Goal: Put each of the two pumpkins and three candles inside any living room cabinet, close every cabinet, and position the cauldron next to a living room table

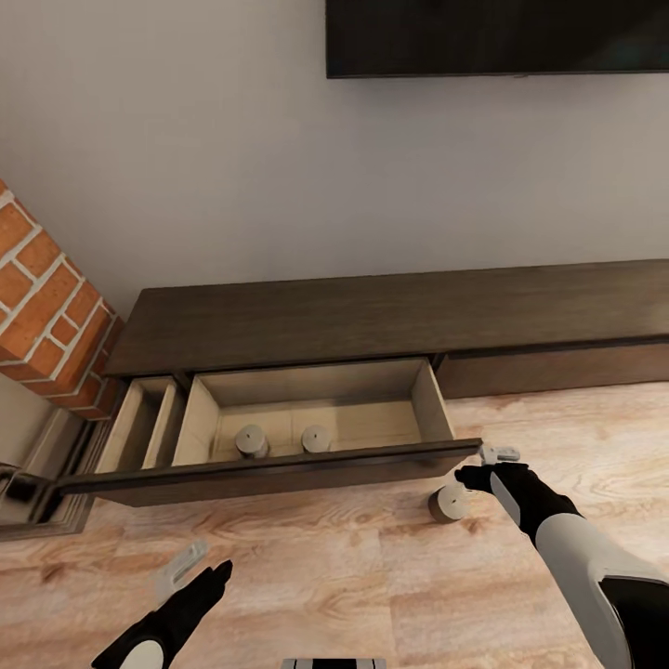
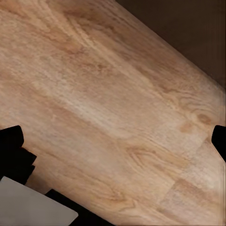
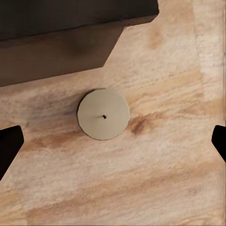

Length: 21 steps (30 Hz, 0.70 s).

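Note:
The long dark-brown cabinet [image 1: 390, 316] has a wide drawer [image 1: 279, 469] pulled out, with two grey candles [image 1: 252, 440] [image 1: 316, 438] standing upright in its pale interior. A third candle [image 1: 449, 503] stands on the wooden floor just in front of the drawer's right end. My right gripper [image 1: 497, 455] hovers above that candle [image 3: 103, 114], open, with its fingertips [image 3: 10, 146] wide on either side and not touching it. My left gripper [image 1: 190, 562] is open over bare floor [image 2: 113, 117], short of the drawer front. The pumpkins, cauldron and table are out of view.
A narrow compartment [image 1: 139, 423] left of the drawer also stands open. A brick fireplace [image 1: 51, 307] rises at the left, beside the cabinet's end. A dark TV [image 1: 502, 37] hangs on the wall above. Wooden floor [image 1: 372, 576] stretches in front of the cabinet.

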Tool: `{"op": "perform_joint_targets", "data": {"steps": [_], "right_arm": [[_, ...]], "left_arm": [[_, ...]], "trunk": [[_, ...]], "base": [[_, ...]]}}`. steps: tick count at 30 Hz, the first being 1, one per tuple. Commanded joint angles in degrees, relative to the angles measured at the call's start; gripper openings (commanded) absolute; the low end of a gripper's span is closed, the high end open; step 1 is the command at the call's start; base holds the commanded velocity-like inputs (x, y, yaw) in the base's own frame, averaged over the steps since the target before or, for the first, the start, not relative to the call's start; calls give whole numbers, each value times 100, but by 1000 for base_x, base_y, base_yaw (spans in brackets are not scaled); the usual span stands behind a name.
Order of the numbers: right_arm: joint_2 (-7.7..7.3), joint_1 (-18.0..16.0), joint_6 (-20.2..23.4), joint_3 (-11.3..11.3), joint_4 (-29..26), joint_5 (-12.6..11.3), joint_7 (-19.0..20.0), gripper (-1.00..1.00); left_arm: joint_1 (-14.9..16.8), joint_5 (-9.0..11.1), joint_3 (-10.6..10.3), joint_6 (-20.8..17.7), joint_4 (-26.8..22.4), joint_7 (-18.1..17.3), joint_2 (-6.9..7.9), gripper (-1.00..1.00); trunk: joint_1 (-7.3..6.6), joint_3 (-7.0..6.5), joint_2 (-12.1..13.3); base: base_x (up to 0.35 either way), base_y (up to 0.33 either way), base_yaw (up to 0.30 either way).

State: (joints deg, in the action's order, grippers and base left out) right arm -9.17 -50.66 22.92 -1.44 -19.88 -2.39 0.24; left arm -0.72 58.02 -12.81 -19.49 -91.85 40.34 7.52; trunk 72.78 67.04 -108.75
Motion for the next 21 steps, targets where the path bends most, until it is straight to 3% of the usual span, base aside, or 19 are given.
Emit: {"op": "perform_joint_targets", "data": {"steps": [1, 10, 17, 21], "right_arm": [[0, 2, -1, 4, 0, -3, 2, 100], [39, 56, -2, 50, -5, -12, 59, 100], [60, 94, 35, 517, 1, -2, 233, 100], [63, 104, 48, 615, 3, -4, 258, 100]], "left_arm": [[-2, 0, 5, 3, 0, -2, 1, 100], [3, -1, 62, -5, 10, 21, -8, 100], [17, -1, 69, -23, 12, 44, -6, 100], [15, -1, 75, -21, 7, 50, -5, 100]], "trunk": [[0, 0, 0], [0, 0, 0], [0, 0, 0], [0, 0, 0]], "base": [[232, -246, 0], [98, -107, 0], [11, -12, 0], [2, -2, 0]]}}
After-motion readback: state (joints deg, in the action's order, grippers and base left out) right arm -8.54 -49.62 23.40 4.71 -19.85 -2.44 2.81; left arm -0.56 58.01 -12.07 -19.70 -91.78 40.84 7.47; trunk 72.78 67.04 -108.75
